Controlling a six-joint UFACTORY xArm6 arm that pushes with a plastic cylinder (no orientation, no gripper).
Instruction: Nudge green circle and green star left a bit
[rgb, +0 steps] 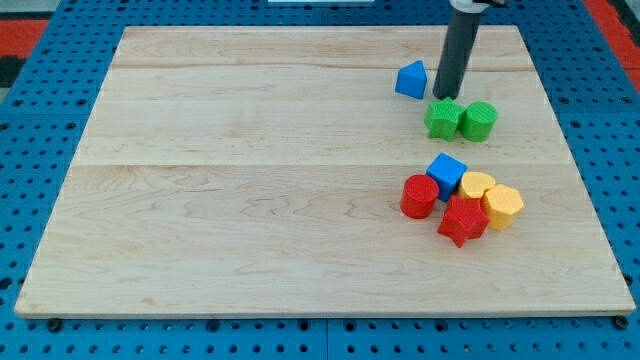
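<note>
The green star (442, 119) and the green circle (479, 121) sit side by side, touching, in the upper right part of the wooden board (250, 200). The star is on the view's left of the circle. My tip (441, 97) stands just above the green star, toward the view's top, close to its upper edge. A blue triangle (411, 79) lies just to the view's left of the rod.
Below the green pair lies a cluster: a blue cube (446, 172), a red cylinder (419, 196), a red star (462, 220), a yellow heart-like block (477, 185) and a yellow hexagon (502, 206). The board's right edge is near.
</note>
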